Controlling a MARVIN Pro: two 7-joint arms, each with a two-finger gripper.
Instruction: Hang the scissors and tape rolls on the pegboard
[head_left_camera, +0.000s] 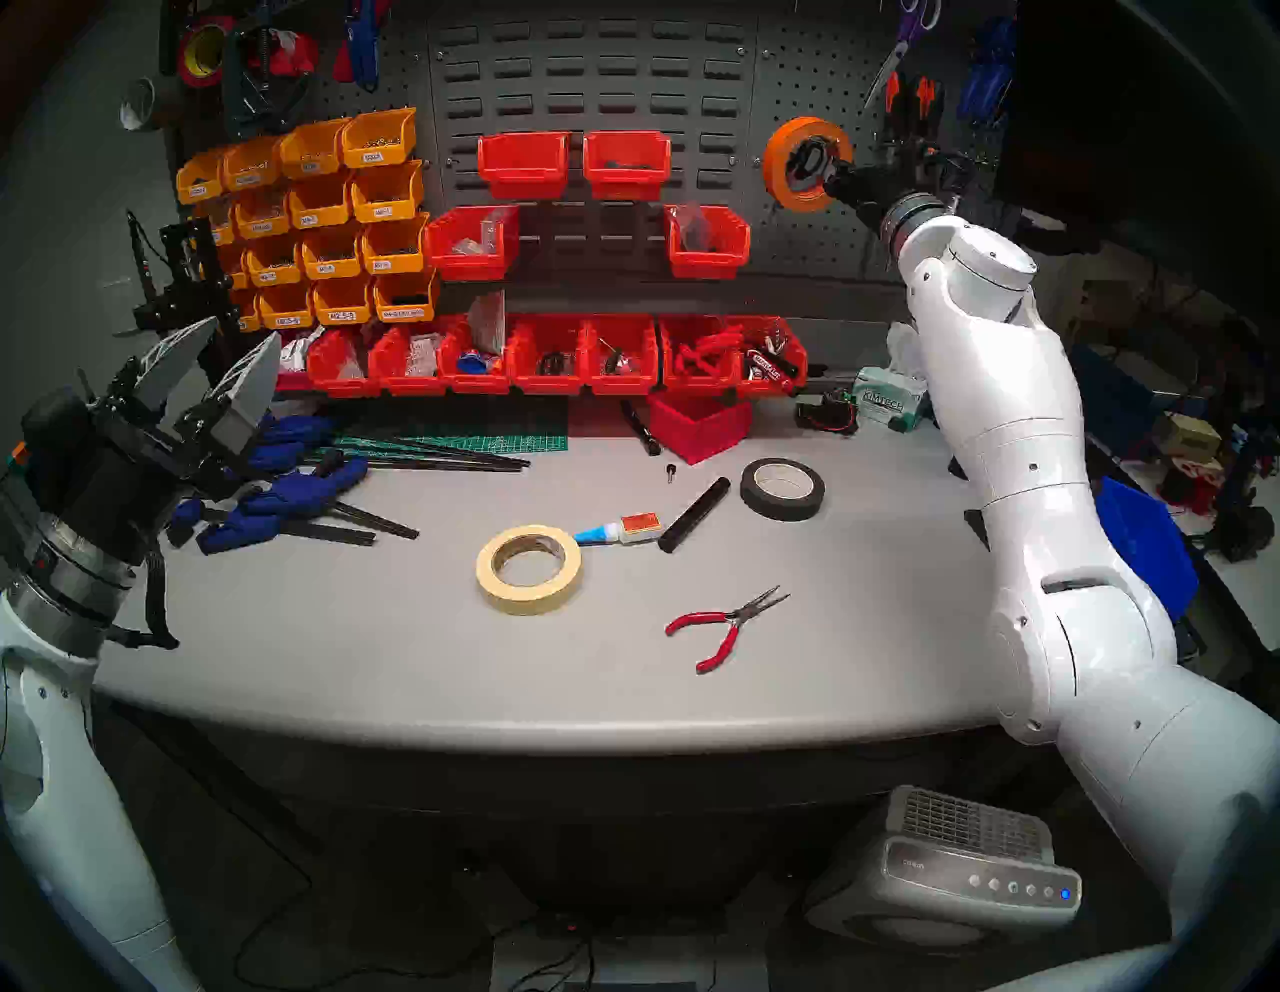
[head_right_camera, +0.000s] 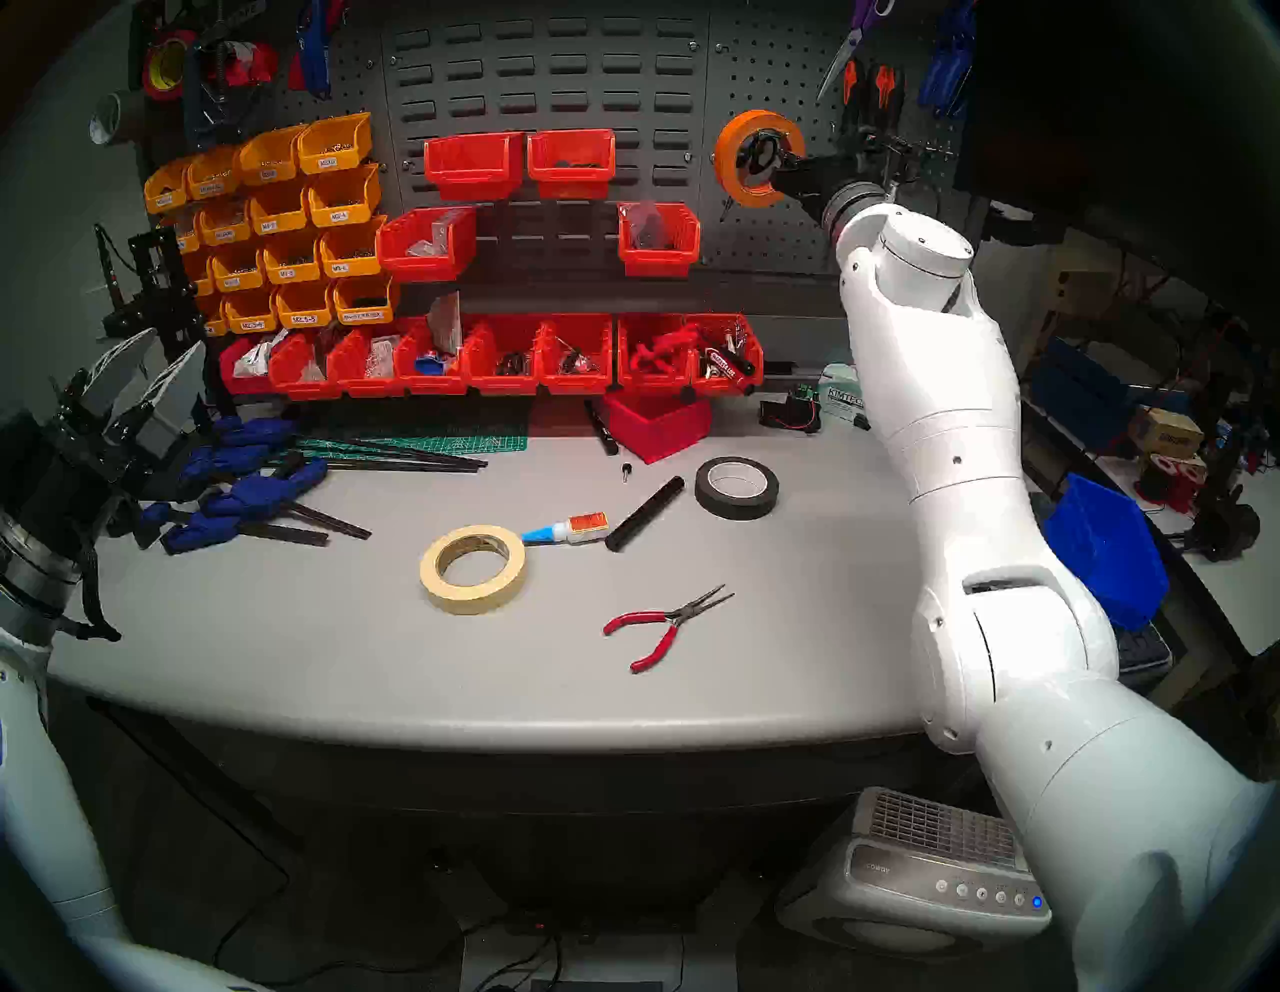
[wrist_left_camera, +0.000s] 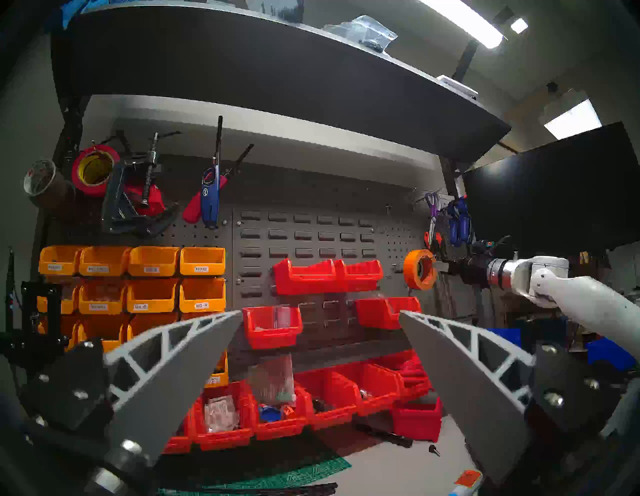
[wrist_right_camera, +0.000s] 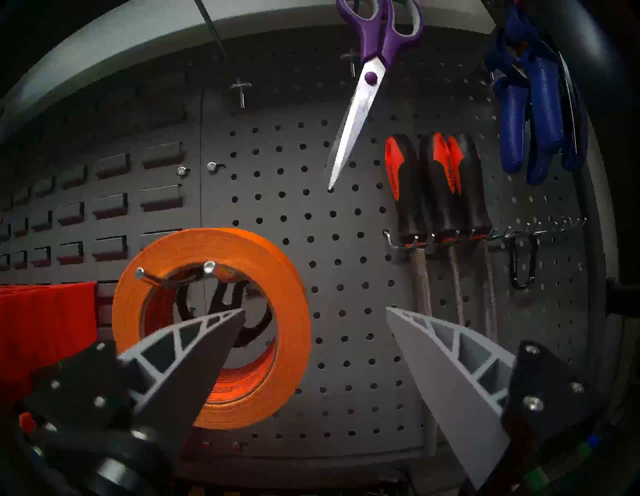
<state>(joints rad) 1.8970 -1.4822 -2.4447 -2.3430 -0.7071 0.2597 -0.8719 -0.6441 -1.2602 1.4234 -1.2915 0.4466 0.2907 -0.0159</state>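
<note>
One cream tape roll (head_left_camera: 528, 569), one orange tape roll (head_left_camera: 807, 165).

The orange tape roll (wrist_right_camera: 214, 325) hung on a double hook on the pegboard (wrist_right_camera: 346, 277), with the small scissors (wrist_right_camera: 221, 304) behind it on the same hook, and the right gripper (wrist_right_camera: 315, 313) stood just before the roll. The cream tape roll (head_left_camera: 528, 569) lay flat on the table (head_left_camera: 346, 637), left of the pliers (head_left_camera: 720, 623) and before the glue bottle (head_left_camera: 620, 530). The black tape roll (head_left_camera: 783, 488) lay farther back to the right, near the bins (head_left_camera: 554, 353).
</note>
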